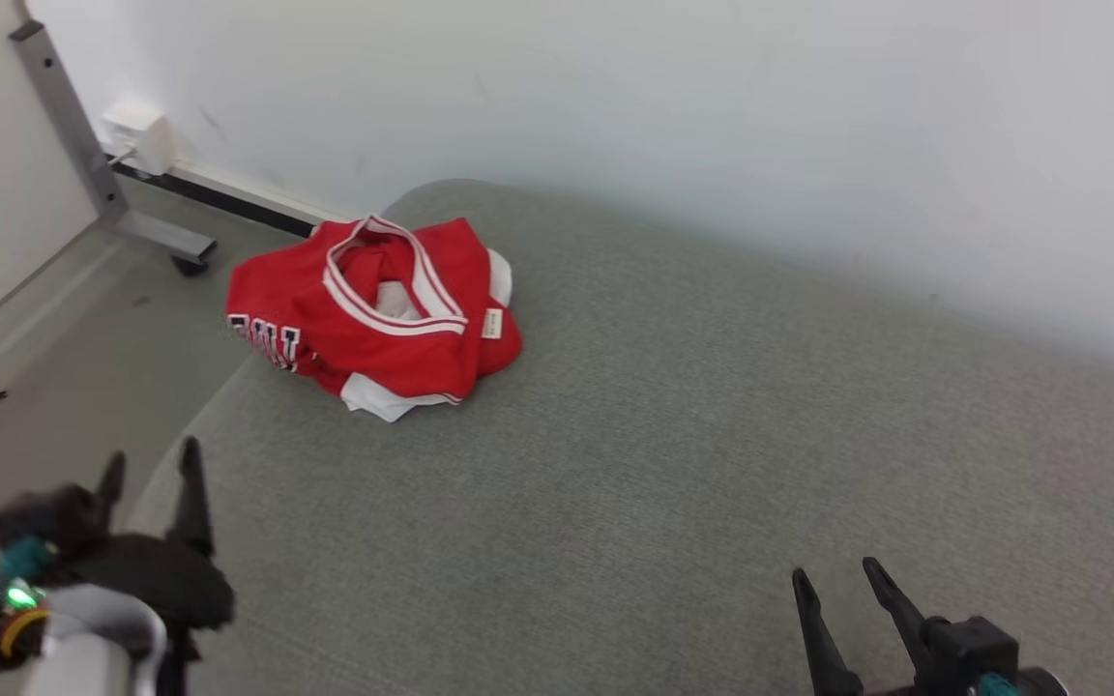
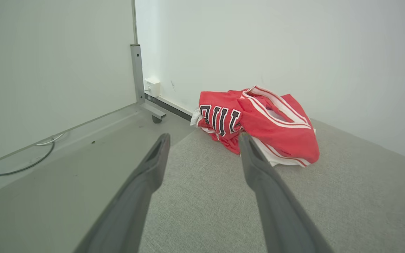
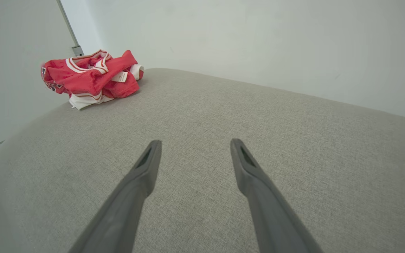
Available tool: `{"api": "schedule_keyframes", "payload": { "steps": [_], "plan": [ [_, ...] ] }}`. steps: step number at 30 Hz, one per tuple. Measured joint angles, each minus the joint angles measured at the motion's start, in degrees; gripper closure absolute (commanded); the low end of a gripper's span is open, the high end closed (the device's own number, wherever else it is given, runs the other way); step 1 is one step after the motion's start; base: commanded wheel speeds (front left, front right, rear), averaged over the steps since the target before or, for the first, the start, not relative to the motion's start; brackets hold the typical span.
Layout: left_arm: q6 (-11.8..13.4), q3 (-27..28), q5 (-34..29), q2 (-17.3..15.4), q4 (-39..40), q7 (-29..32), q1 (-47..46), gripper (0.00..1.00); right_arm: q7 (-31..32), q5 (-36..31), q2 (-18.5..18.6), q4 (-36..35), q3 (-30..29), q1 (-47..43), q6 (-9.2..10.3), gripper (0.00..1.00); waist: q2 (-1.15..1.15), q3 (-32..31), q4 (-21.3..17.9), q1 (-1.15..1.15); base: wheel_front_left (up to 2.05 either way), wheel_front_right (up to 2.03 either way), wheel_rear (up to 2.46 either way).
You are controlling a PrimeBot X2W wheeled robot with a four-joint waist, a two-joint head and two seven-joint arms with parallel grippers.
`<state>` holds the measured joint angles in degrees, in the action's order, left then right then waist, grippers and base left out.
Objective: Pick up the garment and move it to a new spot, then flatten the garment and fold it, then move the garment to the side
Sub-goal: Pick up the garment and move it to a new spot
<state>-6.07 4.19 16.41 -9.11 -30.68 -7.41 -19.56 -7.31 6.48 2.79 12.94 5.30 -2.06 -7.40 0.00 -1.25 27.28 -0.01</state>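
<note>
garment: red jersey [image 1: 373,309] w/ white trim + black/white lettering, crumpled in a heap, neck hole facing up, small white tag [image 1: 491,323] on its right side

where it is: far-left corner of the grey pad [image 1: 712,435], close to the wall [image 1: 615,97]. Its left side sits right at the pad's edge, next to the floor [image 1: 54,338]

left gripper: [image 1: 153,454] lower left in head view, over the pad's left edge. Jaws spread wide, holding nothing, fingers pointing up-view toward the jersey

left wrist cam: same gripper [image 2: 204,137] aimed at the jersey [image 2: 258,123]. The right-hand fingertip lines up w/ the heap's near edge, but can't tell from here if it's touching. In head view they're well apart

right gripper: [image 1: 835,570] lower right in head view, above bare pad. Jaws wide apart too, empty, well apart from the jersey

right wrist cam: fingers [image 3: 142,168] over plain grey fabric, jersey [image 3: 90,75] way off at upper left

pad: grey woven fabric, rounded corner, looks smooth and flat afaict

bg stuff: grey metal post [image 1: 73,135] leaning up the left side w/ a foot and a small dark caster [image 1: 191,263], white box [image 1: 141,135] low on the wall beside it, dark strip along the wall base

floor: grey, and in left wrist view there's a thin cable [image 2: 19,165] looping along the side wall
</note>
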Motion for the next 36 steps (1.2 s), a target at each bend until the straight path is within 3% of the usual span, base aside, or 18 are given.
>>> {"api": "schedule_keyframes", "payload": {
  "steps": [8, 12, 16, 30, 36],
  "plan": [
    [-1.07, 3.71, 8.64, -8.33, -4.97, 10.32, -12.09, 0.00, 3.30, -2.58, 0.80, -5.95, 0.35, 2.25, -0.05, 0.00, 0.00, 2.50, -5.43, 0.00, 0.00, 0.00, 0.00],
    [-1.09, 7.45, 17.30, -10.00, -5.46, 17.88, -17.60, 0.00, 3.87, -2.68, 1.44, -8.55, -0.27, 3.55, -0.05, 0.00, 0.00, 6.27, -8.02, 0.01, 0.00, 0.00, 0.00],
    [-1.12, 10.23, 21.90, -12.70, -4.36, 23.53, -21.29, 0.00, 4.27, -2.56, 1.48, -10.09, 0.36, 5.27, -0.05, 0.00, 0.00, 11.38, -10.91, 0.01, 0.00, 0.00, 0.00],
    [7.43, 11.38, 23.41, -19.16, -1.27, 39.65, -25.32, 0.00, 3.18, -1.91, 1.24, -10.05, 1.44, 9.25, -0.05, 0.00, 0.01, 26.47, -20.34, 0.03, 0.00, 0.00, 0.00],
    [11.85, 11.24, 23.41, -19.27, 0.76, 45.20, -23.43, 0.00, 2.13, -1.40, 0.89, -9.77, 2.13, 10.54, -0.22, 0.00, 0.01, 29.47, -23.09, 0.02, 0.00, 0.00, 0.00]
  ]
}}
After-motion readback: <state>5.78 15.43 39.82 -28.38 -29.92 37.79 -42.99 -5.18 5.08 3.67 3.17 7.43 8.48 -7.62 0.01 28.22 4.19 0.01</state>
